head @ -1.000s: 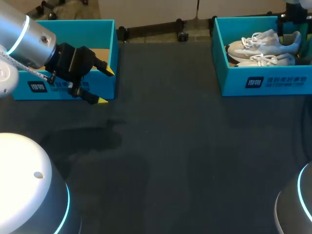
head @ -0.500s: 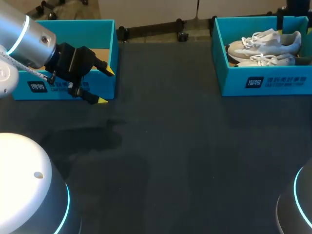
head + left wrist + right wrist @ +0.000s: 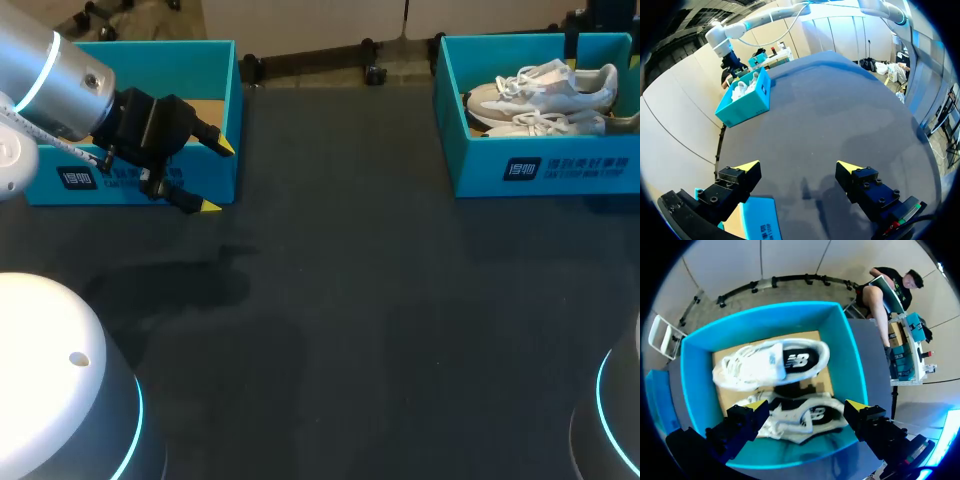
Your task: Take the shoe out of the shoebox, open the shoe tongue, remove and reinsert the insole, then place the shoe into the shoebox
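A blue shoebox (image 3: 540, 170) stands at the table's far right and holds two white shoes, one (image 3: 545, 85) behind the other (image 3: 550, 123). In the right wrist view my right gripper (image 3: 807, 406) hangs open above this shoebox (image 3: 846, 357), over the nearer shoe (image 3: 805, 422); the farther shoe (image 3: 767, 364) lies ahead of it. The head view shows only a dark bit of that gripper (image 3: 582, 18), at the box's back edge. My left gripper (image 3: 217, 177) stands open and empty at the far left, with bare table ahead of its fingers (image 3: 797, 167).
A second blue box (image 3: 225, 110) with a cardboard floor stands at the far left, and my left gripper is above its right front corner. Dark table (image 3: 380, 300) spreads between the two boxes. The left wrist view shows this box's corner (image 3: 757, 222) beside one finger.
My right arm's dark gripper at the head view's top right has drawn back towards the picture's edge, uncovering the shoebox's right end. The left arm has not moved.
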Robot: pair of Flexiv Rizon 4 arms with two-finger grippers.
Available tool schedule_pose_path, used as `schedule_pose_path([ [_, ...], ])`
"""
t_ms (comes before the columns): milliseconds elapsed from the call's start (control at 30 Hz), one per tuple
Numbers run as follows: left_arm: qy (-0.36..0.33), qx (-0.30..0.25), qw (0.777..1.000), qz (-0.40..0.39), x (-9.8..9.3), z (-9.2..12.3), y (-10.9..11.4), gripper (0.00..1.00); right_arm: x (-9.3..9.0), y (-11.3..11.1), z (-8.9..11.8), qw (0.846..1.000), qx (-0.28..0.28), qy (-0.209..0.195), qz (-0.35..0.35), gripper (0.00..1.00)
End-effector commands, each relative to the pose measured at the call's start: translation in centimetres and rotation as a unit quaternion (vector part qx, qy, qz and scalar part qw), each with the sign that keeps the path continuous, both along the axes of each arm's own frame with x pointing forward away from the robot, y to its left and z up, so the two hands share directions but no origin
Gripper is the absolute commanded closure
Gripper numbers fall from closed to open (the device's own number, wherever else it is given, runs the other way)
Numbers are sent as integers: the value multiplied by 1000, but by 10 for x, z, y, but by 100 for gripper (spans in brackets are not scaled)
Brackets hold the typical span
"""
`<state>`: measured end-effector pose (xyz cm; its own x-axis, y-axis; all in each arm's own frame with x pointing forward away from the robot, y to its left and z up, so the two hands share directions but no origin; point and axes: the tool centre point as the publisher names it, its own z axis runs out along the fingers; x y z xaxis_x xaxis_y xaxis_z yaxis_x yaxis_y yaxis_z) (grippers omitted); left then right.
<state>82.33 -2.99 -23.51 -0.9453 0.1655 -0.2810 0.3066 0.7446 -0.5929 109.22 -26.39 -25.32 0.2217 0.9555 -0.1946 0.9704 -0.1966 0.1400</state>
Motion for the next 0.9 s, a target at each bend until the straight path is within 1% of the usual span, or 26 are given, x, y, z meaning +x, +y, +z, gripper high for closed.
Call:
schedule_pose_path([
  [33,0,2,1000,0,-1,0,0,0,-28,2,13,999,6,-38,10,0],
  [167,20,7,996,91,4,10,-1,0,-28,2,13,999,6,-38,10,0],
  [233,27,12,990,135,8,13,-1,0,-28,2,13,999,6,-38,10,0],
  [267,31,27,985,170,11,16,-1,0,-28,2,13,999,6,-38,10,0],
  [300,30,21,983,178,11,18,-1,0,-28,2,13,999,6,-38,10,0],
  [333,37,34,976,211,12,22,0,0,-28,2,13,999,6,-38,10,0],
  [400,56,42,967,244,16,24,1,0,-28,2,13,999,6,-38,10,0],
  [433,65,59,957,278,20,24,0,0,-28,2,13,999,6,-38,10,0],
  [467,64,58,955,283,21,24,0,0,-28,2,13,999,6,-38,10,0],
  [533,88,72,936,334,25,28,2,0,-28,2,13,999,6,-38,10,0],
  [567,94,71,931,345,26,29,2,0,-28,2,13,999,6,-38,10,0],
  [600,113,89,913,381,28,31,3,0,-28,2,13,999,6,-38,10,0],
  [633,121,78,906,398,30,32,4,0,-28,2,13,999,6,-38,10,0],
  [667,137,88,885,437,32,35,6,0,-28,2,13,999,6,-38,10,0],
  [700,143,87,879,445,33,36,6,0,-30,3,14,999,5,-34,15,0],
  [733,151,81,868,466,34,39,8,0,-33,4,14,999,9,-27,24,0],
  [767,170,88,846,497,37,40,10,0,-36,6,14,999,13,-21,29,0],
  [800,179,84,834,514,38,42,11,0,-40,7,14,999,17,-15,32,0],
  [833,184,88,817,540,39,43,13,0,-43,7,14,999,23,-11,36,0],
  [867,214,96,787,571,41,43,17,0,-51,10,14,999,28,4,44,0],
  [900,217,99,765,599,42,42,19,0,-54,12,15,998,30,6,46,0],
])
